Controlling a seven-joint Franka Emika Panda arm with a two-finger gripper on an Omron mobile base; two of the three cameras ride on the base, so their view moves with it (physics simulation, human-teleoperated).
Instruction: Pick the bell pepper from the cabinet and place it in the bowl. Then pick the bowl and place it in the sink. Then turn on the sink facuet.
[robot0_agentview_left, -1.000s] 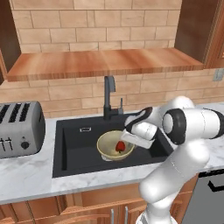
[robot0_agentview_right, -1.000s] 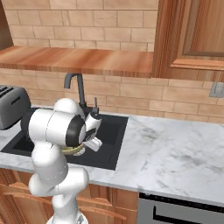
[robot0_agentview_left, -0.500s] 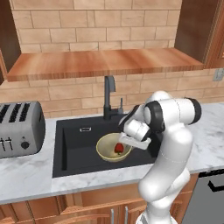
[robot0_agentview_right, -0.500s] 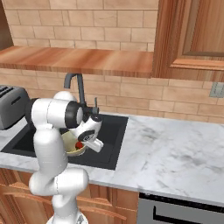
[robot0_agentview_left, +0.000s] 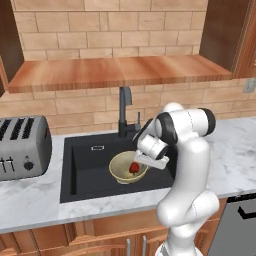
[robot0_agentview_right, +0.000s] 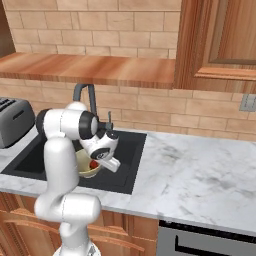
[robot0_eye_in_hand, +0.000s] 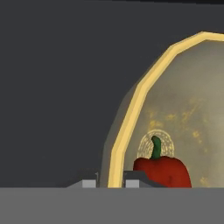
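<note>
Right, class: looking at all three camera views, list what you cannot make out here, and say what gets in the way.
- Bowl, left base view: its right rim is behind the robot's hand.
- Bell pepper, hand view: its lower half is cut off at the bottom.
- Pincer, hand view: just the tips show, straddling the bowl's rim.
- Sink, right base view: the arm covers its middle.
- Faucet lever: too small to read its position.
</note>
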